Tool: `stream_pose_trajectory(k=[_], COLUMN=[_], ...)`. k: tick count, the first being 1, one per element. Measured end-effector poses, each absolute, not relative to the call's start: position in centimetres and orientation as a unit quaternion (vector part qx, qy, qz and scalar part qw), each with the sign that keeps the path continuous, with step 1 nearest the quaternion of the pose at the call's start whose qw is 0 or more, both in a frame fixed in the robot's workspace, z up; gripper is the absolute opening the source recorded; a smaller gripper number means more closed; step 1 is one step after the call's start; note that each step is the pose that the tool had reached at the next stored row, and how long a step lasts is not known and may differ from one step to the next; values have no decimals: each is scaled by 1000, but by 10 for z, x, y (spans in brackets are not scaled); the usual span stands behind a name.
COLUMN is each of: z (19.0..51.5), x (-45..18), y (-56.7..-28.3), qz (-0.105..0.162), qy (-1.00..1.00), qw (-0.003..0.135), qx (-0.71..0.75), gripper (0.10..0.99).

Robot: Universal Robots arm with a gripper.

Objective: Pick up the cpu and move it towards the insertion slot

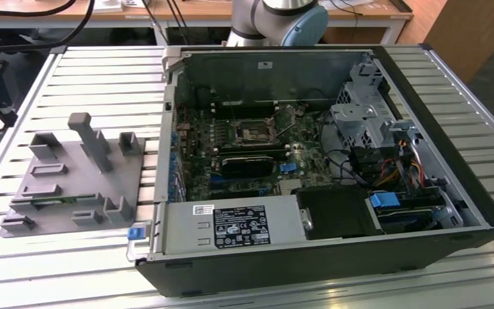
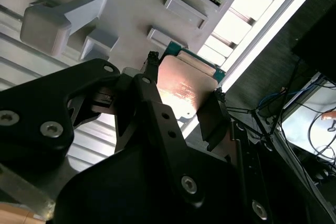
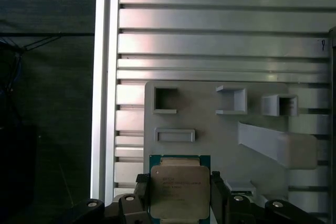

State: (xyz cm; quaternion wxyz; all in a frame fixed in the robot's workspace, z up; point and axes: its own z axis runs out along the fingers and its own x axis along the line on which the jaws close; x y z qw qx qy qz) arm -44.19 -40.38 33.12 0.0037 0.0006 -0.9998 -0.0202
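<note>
The cpu (image 3: 179, 184), a flat square chip with a silvery metal top and a green edge, sits between the two black fingers of my gripper (image 3: 179, 195). The fingers press on its two opposite sides, so the gripper is shut on it. In the second wrist view the cpu (image 2: 184, 85) shows in the gripper (image 2: 185, 92) with the grey fixture plate (image 2: 131, 19) behind it. The insertion slot (image 1: 254, 132), a small square dark socket with a metal frame, lies on the motherboard inside the open computer case (image 1: 419, 212).
A grey fixture plate (image 1: 75, 187) with raised posts and pockets rests on the slatted aluminium table (image 1: 92, 77), at the exterior view's left of the case. The arm's base (image 1: 277, 19) stands behind the case. Cables, drive cages and a power supply (image 1: 229, 225) crowd the case.
</note>
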Motion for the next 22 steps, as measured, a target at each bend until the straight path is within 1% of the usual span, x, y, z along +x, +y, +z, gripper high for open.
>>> stream_pose_trajectory(k=[22], z=[345], x=[-435], y=[-404], qz=[-20], qy=[-1000], qw=[4], qx=[1], gripper=[541])
